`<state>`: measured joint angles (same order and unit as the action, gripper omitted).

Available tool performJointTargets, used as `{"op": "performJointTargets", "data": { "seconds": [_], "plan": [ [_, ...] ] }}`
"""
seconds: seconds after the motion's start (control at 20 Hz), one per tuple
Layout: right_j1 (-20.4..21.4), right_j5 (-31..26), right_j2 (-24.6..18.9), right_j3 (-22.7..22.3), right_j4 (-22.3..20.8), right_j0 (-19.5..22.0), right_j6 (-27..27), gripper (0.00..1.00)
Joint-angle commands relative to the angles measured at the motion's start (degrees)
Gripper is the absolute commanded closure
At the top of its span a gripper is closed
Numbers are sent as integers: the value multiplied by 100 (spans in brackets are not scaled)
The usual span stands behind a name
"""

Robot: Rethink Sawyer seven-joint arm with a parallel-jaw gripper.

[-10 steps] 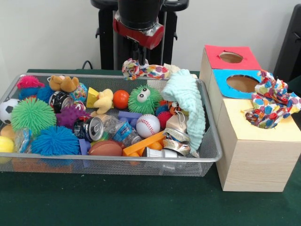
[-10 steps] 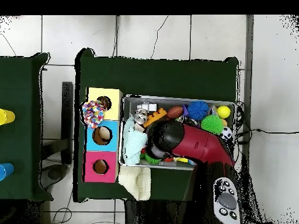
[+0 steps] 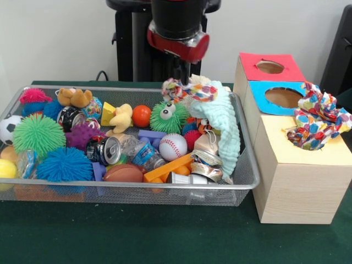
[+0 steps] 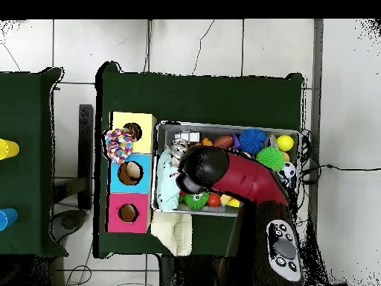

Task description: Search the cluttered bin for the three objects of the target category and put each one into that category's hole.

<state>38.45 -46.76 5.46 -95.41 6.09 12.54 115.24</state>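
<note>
The silver wire mesh bin (image 3: 126, 190) is full of toys; it also shows in the overhead view (image 4: 223, 125). My gripper (image 3: 182, 78) hangs over the bin's far right part, shut on a multicoloured confetti-patterned cloth scrap (image 3: 190, 91), which dangles just above the mint-green waffle cloth (image 3: 223, 124). Another multicoloured cloth (image 3: 316, 118) lies bunched in the hole of the yellow-topped box (image 3: 297, 165), also visible from overhead (image 4: 117, 144). In the overhead view the gripper's black head shows at the end of the arm (image 4: 234, 175). A third such textile does not show.
A blue-topped box (image 3: 283, 96) and a red-topped box (image 3: 269, 66) stand behind the yellow one, right of the bin. The bin holds spiky balls (image 3: 38, 135), crushed cans (image 3: 104, 149), a baseball (image 3: 172, 146) and a green fuzzy toy (image 3: 168, 116). A cream cloth (image 4: 175, 231) lies outside the bin.
The gripper has moved toward the picture's right in the front view, carrying the confetti cloth scrap from the bin's far rim to above the mint-green cloth.
</note>
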Motion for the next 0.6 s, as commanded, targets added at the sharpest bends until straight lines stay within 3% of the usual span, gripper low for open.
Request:
{"op": "performJointTargets", "data": {
  "seconds": [0.05, 0.2, 0.6],
  "plan": [
    [-400, 268, -667, 228, 505, -180, 968, 100],
    [-491, 18, -676, 539, 633, -132, 953, 100],
    [-357, -77, -745, 507, 1085, -373, 1208, 100]
  ]
}}
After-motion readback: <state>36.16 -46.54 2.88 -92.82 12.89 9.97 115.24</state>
